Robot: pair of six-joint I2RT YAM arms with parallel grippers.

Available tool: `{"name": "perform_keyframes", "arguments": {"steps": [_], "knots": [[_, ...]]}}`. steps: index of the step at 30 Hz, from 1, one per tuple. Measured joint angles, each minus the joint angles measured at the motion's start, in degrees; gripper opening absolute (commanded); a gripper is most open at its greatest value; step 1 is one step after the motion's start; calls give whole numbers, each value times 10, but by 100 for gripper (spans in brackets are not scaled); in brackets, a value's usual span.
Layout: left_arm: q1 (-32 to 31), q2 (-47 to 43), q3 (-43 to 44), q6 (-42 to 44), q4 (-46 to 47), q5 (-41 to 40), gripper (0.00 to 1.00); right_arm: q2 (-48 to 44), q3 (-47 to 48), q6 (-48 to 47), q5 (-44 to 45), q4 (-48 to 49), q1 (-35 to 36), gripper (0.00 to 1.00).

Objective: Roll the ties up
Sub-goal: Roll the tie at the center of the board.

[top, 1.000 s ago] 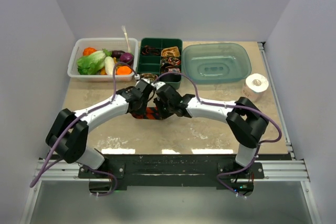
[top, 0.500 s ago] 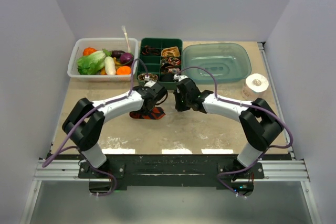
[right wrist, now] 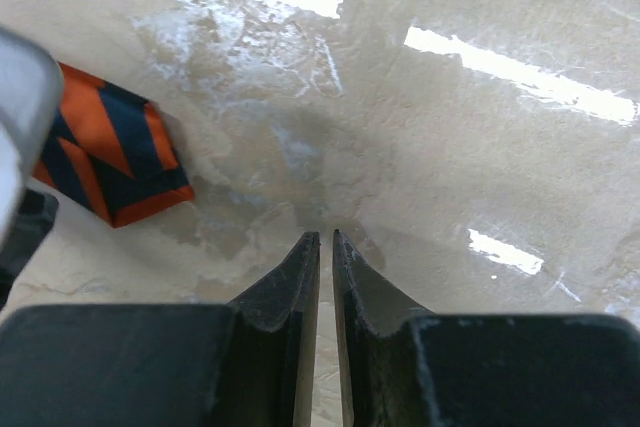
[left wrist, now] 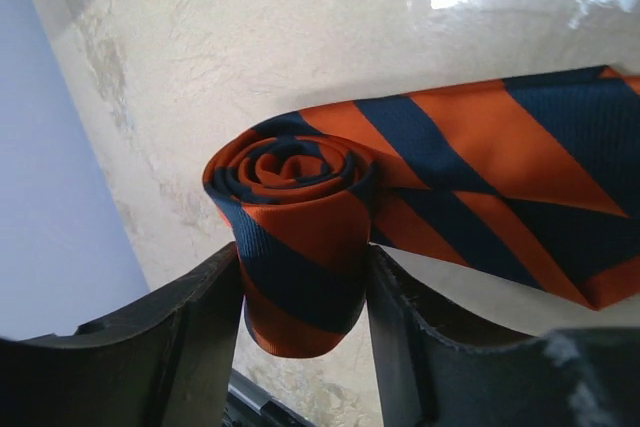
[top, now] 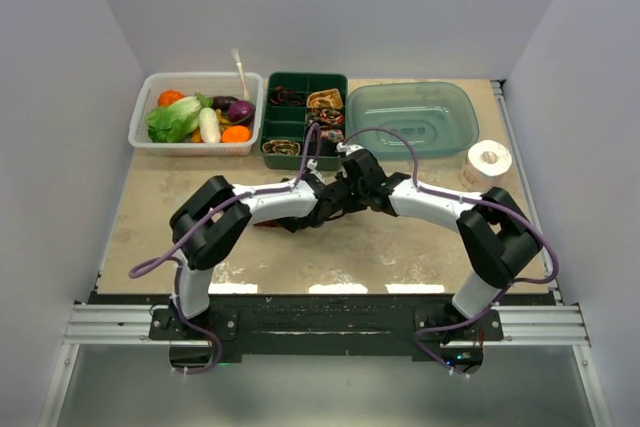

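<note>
Arms (top: 275,199) hide most of the striped tie (left wrist: 480,167) from above. Its flat part runs off the left wrist view's right edge. Rolls (top: 325,99) in the green box (top: 264,112) are too small to tell.

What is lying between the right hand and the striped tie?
Only bare tabletop; the right wrist view shows it between the right hand and the striped tie.

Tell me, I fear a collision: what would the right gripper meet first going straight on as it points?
Probably the bare table: the right gripper points down at it, and the striped tie lies off to the side of that line.
</note>
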Motion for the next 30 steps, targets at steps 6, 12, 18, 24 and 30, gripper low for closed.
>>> {"name": "perform_keyframes", "arguments": {"steps": [6,12,18,24,30], "knots": [[-13,4,0,7,14,21,64,0,-5,0,-2,1,-4,15],[-12,-49,-20,31,90,90,71,0,-5,0,-14,11,-3,15],[2,-108,-30,37,150,139,77,-2,-6,-1,-45,27,-3,15],[54,-214,-73,50,207,188,80,2,16,-4,-74,33,27,15],[182,-337,-181,61,284,292,83,58,106,-5,-99,55,97,15]]}}
